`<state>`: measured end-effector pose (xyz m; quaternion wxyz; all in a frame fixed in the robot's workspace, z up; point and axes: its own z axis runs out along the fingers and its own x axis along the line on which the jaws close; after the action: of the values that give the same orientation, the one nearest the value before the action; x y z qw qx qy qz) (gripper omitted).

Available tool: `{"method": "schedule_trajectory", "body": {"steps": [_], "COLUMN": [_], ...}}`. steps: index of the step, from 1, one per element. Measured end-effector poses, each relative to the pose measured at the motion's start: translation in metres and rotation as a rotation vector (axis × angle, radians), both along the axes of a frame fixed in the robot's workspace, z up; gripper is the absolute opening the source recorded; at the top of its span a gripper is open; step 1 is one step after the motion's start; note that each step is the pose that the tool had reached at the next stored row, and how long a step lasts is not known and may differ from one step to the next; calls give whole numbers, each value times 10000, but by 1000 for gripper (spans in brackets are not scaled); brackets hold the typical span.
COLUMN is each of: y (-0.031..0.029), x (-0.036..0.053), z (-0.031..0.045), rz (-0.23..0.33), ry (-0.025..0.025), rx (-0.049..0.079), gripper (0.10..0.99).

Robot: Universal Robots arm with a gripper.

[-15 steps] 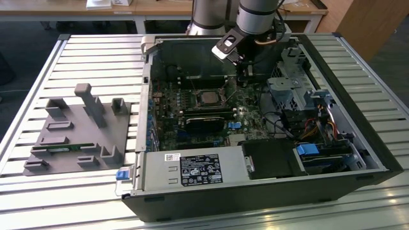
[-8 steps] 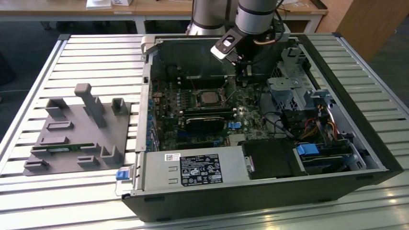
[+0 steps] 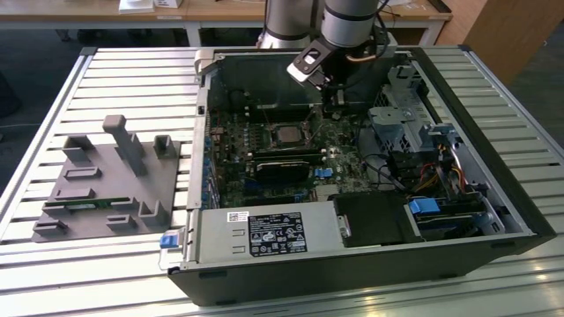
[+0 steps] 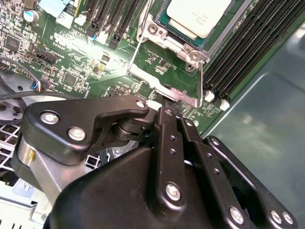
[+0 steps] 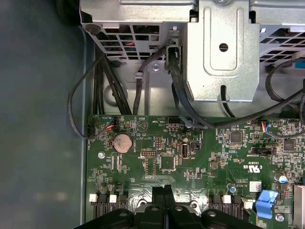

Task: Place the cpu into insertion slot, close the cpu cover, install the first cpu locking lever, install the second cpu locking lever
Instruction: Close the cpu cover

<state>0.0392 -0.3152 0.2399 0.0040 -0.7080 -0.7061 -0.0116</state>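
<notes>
We see the gripper low over the green motherboard, inside the open computer case. Its two fingers are pressed together, and we see nothing held between them. The cpu lies flat in the insertion slot, near the fingertips but apart from them. The cpu cover frames its silver top. The case stands on the slatted desk.

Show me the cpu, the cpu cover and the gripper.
cpu (image 4: 198,16), second wrist view, its silver metal top.
cpu cover (image 4: 186,97), second wrist view, its silver frame bar.
gripper (image 5: 163,190), first wrist view, midway between its fingertips.
</notes>
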Motion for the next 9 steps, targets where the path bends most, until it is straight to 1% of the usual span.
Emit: {"method": "schedule_trajectory", "body": {"steps": [9], "y": [0], "x": [-16], "z": [0], "rz": [0], "ry": [0], "rx": [0], "gripper": [106]}}
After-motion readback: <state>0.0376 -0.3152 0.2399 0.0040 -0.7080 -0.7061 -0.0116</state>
